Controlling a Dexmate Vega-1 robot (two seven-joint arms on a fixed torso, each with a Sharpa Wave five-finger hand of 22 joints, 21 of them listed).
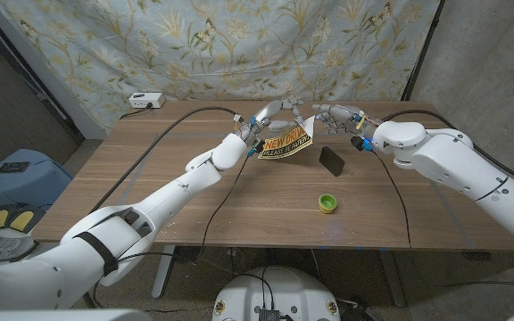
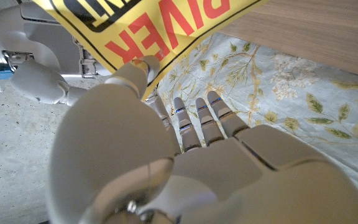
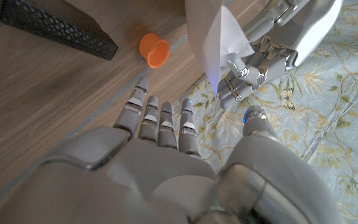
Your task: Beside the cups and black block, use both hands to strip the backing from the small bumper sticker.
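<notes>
My left hand holds the small yellow bumper sticker up above the far middle of the table. In the left wrist view the thumb pinches the sticker by its edge, its red letters facing the camera. My right hand hovers just right of the sticker's upper corner. In the right wrist view the right hand has its fingers spread with nothing in them, close to the sticker's white back. The black block lies below the sticker. A green cup stands nearer me, and an orange cup stands beside the block.
A white power box sits at the table's back left corner. Black cables run across the wooden table. A floral cloth hangs behind it. A blue chair stands off the left side.
</notes>
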